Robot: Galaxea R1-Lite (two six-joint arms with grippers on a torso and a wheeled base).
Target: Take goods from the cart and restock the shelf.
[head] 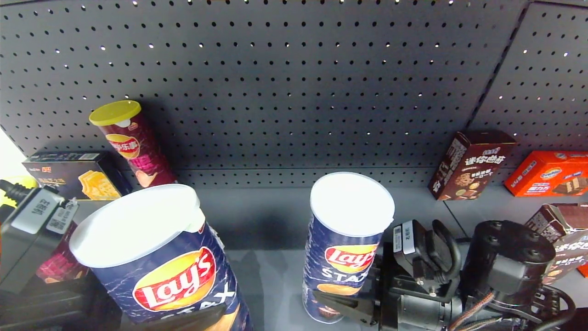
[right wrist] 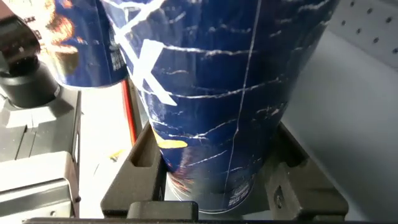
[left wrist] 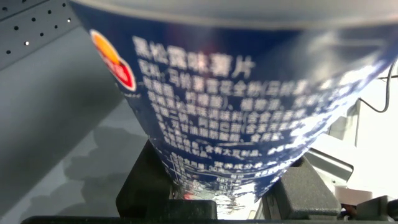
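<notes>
Right end effector (right wrist: 217, 168) grips can (head: 344, 248); bare shelf (head: 271, 276) beside.

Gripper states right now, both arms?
Left gripper: shut on the nearer blue chip can.
Right gripper: shut on the farther blue chip can.

Your right arm (head: 505, 271) is matt black with a silvery metal cylindrical section; its wrist joint is a round drum (head: 510, 243) with recessed screw holes around the cap; a black cable (head: 448, 250) forms a loop beside a boxy camera block bearing two small white labels (head: 407, 235); a braided copper-coloured lead (head: 473, 308) lies under it. Your right pincer (right wrist: 217, 158) has broad, dark grey fingers (right wrist: 144, 158), blocky and chamfered, one with a small screw hole (right wrist: 278, 196); your left pincer (left wrist: 221, 186) has plain black fingers (left wrist: 142, 186); the left arm's housing (head: 23, 243) is dark grey and boxy, with white printed stickers (head: 36, 211).
</notes>
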